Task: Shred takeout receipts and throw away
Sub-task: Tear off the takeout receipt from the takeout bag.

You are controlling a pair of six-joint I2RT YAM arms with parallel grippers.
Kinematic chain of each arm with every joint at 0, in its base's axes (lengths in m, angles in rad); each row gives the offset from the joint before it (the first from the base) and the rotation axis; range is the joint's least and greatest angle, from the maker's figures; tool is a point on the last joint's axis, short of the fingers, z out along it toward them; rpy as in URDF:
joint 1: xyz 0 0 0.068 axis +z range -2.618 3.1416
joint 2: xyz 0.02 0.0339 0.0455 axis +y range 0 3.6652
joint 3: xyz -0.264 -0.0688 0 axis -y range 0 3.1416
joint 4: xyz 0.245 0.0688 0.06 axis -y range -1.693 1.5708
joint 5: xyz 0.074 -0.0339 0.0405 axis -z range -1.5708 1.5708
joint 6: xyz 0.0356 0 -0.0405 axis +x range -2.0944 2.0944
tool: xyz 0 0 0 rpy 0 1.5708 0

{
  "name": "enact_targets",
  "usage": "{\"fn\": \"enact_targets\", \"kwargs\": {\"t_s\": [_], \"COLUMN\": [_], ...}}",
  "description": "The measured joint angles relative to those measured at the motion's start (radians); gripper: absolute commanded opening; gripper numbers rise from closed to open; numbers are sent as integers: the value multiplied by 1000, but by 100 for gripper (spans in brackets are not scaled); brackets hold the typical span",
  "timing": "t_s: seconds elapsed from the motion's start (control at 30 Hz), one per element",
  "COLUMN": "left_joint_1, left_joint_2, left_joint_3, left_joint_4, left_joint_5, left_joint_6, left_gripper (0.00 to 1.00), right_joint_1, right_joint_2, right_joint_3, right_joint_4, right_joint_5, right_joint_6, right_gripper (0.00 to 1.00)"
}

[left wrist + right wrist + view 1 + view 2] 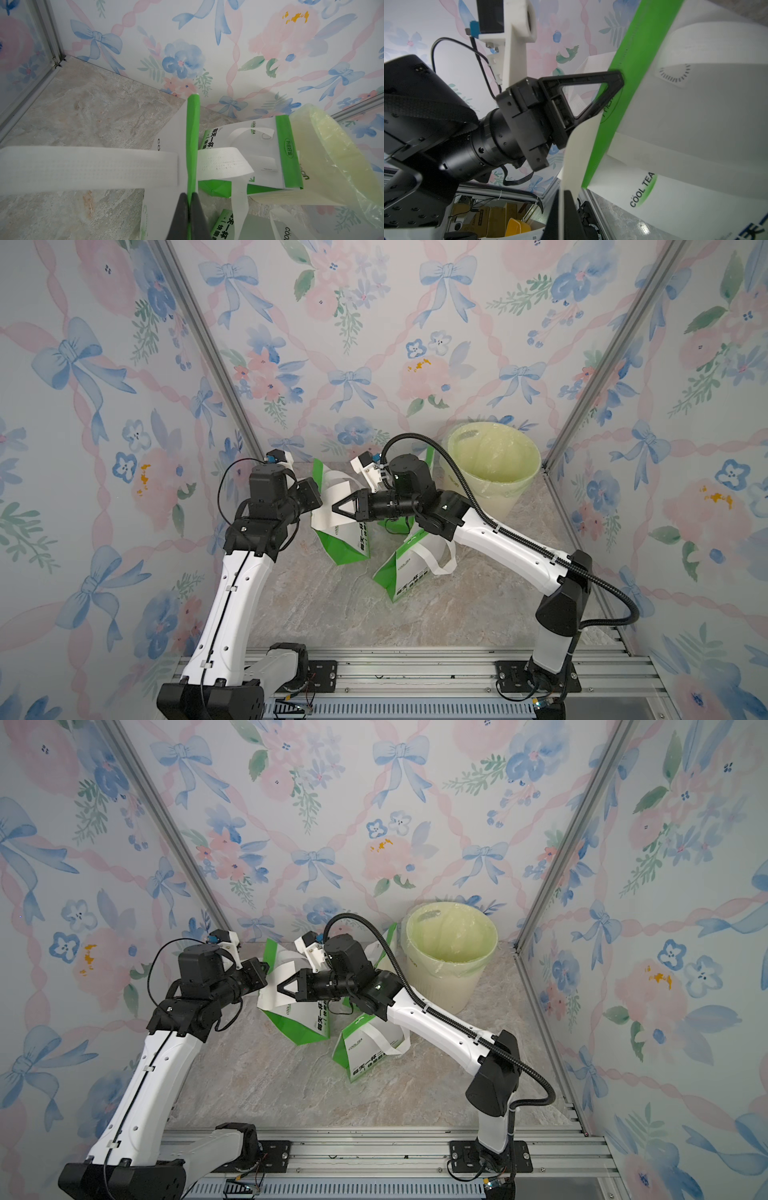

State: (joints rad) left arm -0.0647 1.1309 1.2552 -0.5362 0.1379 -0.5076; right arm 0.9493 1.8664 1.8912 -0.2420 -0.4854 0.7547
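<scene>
While one green-and-white bag [409,572] lies slack nearest me, the left gripper [189,197] pinches the green edge [192,145] of the upright bag [347,545] and the right gripper [563,200] nips its white receipt [578,149], likely to tear it off; no other receipts show, perhaps inside; the bin [513,497] waits behind

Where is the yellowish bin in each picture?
Top views: the bin stands in the far right corner.
Left wrist: the bin is against the back wall, behind a bag.
Right wrist: not in it.
Shared landmark: the leftmost green-and-white bag.
</scene>
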Motion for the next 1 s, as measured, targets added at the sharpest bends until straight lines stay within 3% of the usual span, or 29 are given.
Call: {"fn": "enact_targets", "kwargs": {"t_s": [0.27, 0.77, 1.0], "left_joint_1": [21, 34, 37], "left_joint_2": [31, 33, 33], "left_joint_3": [-105, -145, -145], "left_joint_4": [22, 94, 95], "left_joint_5": [9, 0, -14], "left_joint_6": [18, 37, 54], "left_gripper": [0, 0, 0], "right_joint_1": [13, 17, 14], "right_joint_2": [31, 28, -100], "right_joint_3": [8, -42, -179], "right_joint_4": [-82, -83, -89], "right_joint_5": [31, 58, 122], "right_joint_6": [-64, -68, -67], "right_gripper": [0, 0, 0]}}
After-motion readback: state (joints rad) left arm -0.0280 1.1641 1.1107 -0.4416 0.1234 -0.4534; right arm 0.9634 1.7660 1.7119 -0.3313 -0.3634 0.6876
